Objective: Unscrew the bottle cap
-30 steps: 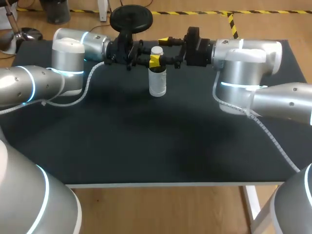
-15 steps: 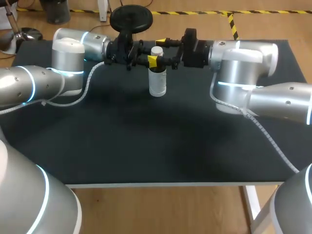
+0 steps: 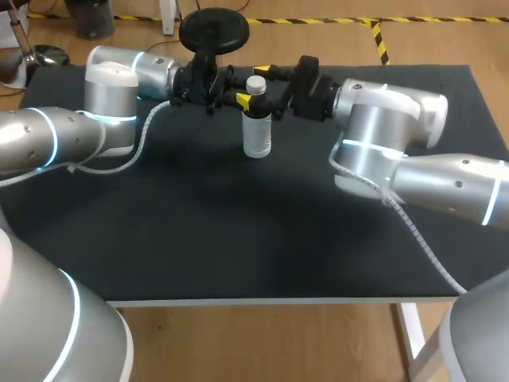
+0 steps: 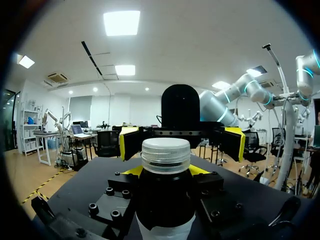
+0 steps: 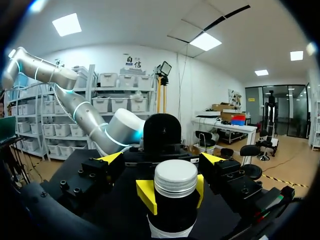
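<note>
Bottle: the bottle (image 3: 257, 135) stands upright on the surface (image 3: 238, 231), at the far middle, between the two grippers. Its lower part is white and its upper part is dark.
Cap: the cap (image 5: 175, 177) is white with a ribbed side. It sits on top of the bottle, above both yellow tips of the left gripper.
Left gripper: the left gripper (image 4: 166, 170) comes in from the left along the far edge. It is closed on the bottle just below the cap, with a yellow tip pressed against each side of the dark upper part. Both wrist views show this hold.
Right gripper: the right gripper (image 3: 253, 86) comes in from the right, level with the cap and facing the left gripper. It is spread wide. Its fingers (image 4: 127, 142) stand one on the far side of the cap and one on the near side, and both are apart from it.
Left arm: the left arm (image 3: 111, 87) lies over the far left corner of the surface, with its wrist pointing right towards the bottle.
Right arm: the right arm (image 3: 390, 119) lies over the far right part of the surface, with its wrist pointing left towards the bottle.
Surface: it is black and matte.
</note>
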Robot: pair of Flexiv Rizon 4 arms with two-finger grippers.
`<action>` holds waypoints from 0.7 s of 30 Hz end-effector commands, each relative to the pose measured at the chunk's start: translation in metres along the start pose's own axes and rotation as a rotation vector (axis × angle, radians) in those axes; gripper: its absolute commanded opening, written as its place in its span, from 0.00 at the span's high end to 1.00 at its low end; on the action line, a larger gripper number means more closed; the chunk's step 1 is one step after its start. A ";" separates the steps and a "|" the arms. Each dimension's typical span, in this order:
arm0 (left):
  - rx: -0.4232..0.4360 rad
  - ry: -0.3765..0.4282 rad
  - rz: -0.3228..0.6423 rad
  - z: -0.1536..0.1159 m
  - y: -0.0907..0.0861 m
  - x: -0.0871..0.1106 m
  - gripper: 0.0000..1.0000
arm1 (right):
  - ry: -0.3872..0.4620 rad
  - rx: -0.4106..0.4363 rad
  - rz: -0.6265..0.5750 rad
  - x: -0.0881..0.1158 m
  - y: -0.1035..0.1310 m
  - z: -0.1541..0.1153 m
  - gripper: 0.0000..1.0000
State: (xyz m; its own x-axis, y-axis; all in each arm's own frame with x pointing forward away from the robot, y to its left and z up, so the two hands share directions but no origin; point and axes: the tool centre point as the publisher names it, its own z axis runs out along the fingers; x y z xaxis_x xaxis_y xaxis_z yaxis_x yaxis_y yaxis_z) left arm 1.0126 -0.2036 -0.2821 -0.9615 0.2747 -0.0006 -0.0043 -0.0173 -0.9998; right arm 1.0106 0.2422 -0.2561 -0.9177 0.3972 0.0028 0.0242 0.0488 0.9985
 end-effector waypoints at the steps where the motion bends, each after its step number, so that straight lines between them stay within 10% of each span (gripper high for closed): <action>1: -0.001 0.003 -0.001 0.000 0.000 -0.001 1.00 | -0.123 -0.014 0.001 0.005 -0.001 0.001 0.00; 21: -0.001 0.003 -0.001 0.000 0.000 -0.001 1.00 | -0.309 -0.027 0.004 0.028 0.005 -0.004 0.00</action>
State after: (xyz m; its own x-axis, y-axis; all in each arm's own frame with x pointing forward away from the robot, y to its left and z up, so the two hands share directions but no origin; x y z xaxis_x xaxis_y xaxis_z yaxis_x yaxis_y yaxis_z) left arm 1.0099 -0.2028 -0.2829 -0.9601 0.2796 -0.0007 -0.0045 -0.0179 -0.9998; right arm 0.9967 0.2450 -0.2502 -0.8650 0.5018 0.0040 0.0202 0.0269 0.9994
